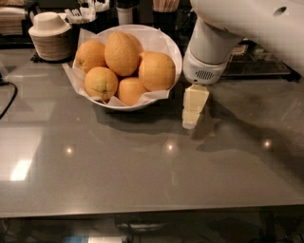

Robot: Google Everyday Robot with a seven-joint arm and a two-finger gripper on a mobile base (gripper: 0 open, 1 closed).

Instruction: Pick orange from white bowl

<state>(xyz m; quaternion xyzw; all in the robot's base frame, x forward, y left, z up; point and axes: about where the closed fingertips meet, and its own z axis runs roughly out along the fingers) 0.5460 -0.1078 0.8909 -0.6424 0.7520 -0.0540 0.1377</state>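
Cream gripper (194, 107) hung just right of white bowl (137, 105); orange (156, 71) sat leftward, inside bowl's right side; gripper fully open.

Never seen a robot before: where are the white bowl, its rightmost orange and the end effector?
orange (156, 71): camera view, middle of its skin.
white bowl (133, 107): camera view, front outer wall.
end effector (192, 121): camera view, its lower tip, just right of the bowl.

Arm (247, 23) cut off by top and right edges. Gripper (194, 107) right of white bowl (142, 105), low at table (142, 180); contact unclear. Orange (156, 71): underside hidden by paper (76, 76) and 1 smaller fruit (130, 90). Rear items (164, 5) cropped at top.
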